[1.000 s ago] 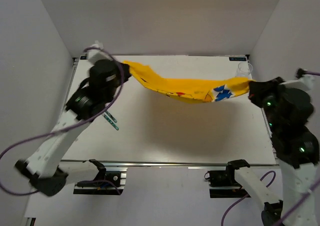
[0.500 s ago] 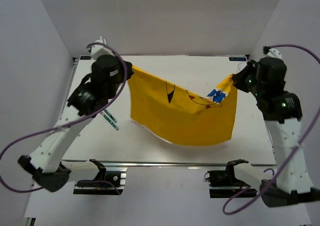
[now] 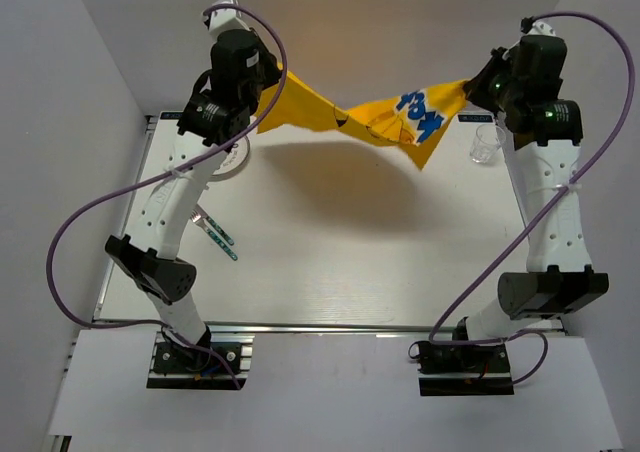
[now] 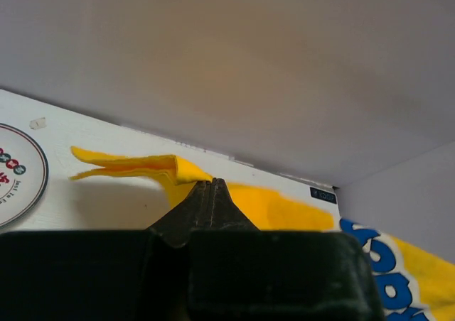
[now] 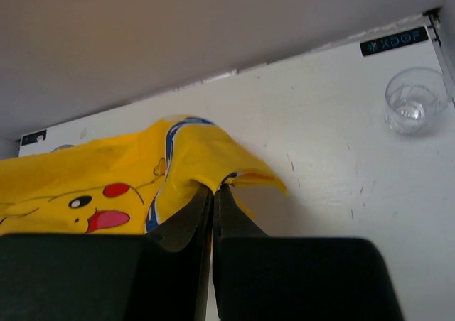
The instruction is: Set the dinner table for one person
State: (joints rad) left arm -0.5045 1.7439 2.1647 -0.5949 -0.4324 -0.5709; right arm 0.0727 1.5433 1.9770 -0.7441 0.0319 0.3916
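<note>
Here your left gripper (image 3: 264, 84) and right gripper (image 3: 470, 86) each pinch the yellow cloth (image 3: 400, 122), hung above the far edge of the table (image 3: 380, 262). A label (image 5: 394, 45) at its far right corner reads "XDOF", near the glass (image 5: 416, 101).

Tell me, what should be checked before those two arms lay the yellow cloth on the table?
1. Left gripper shut on the cloth: ok.
2. Right gripper shut on the cloth: ok.
3. Cloth spread flat between them: not ok, twisted and sagging.
4. Glass out from under the cloth: ok.
5. Round plate out of the way: cannot tell, the left arm hides most of it.
</note>
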